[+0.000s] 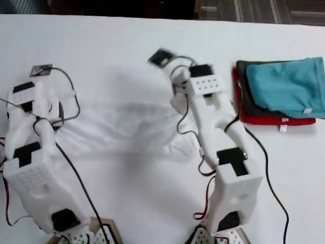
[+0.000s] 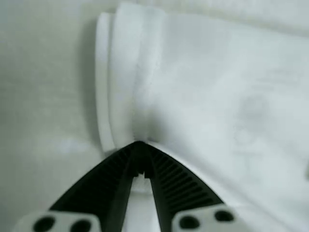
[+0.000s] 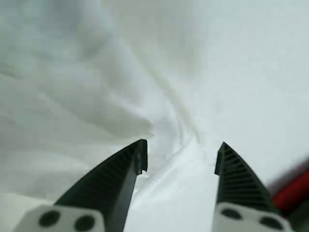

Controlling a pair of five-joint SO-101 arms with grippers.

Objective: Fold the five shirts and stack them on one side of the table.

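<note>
A white shirt (image 1: pixel 122 122) lies crumpled on the white table (image 1: pixel 101 46) between the two arms. My left gripper (image 1: pixel 57 118) is at the shirt's left end; in the left wrist view it (image 2: pixel 140 150) is shut, its tips pinching a folded edge of the shirt (image 2: pixel 217 96). My right gripper (image 1: pixel 176 101) hovers over the shirt's right end and stands open (image 3: pixel 182 157) above rumpled cloth (image 3: pixel 72 96), gripping nothing. At the right of the table sits a stack of folded shirts: teal (image 1: pixel 287 86) on top, a dark one (image 1: pixel 246 96) under it, red (image 1: pixel 274 121) at the bottom.
The table's far edge (image 1: pixel 152 16) borders a dark floor. Black cables (image 1: pixel 76 178) trail from both arms over the near half of the table. A corner of the red shirt (image 3: pixel 294 193) shows beside the right gripper.
</note>
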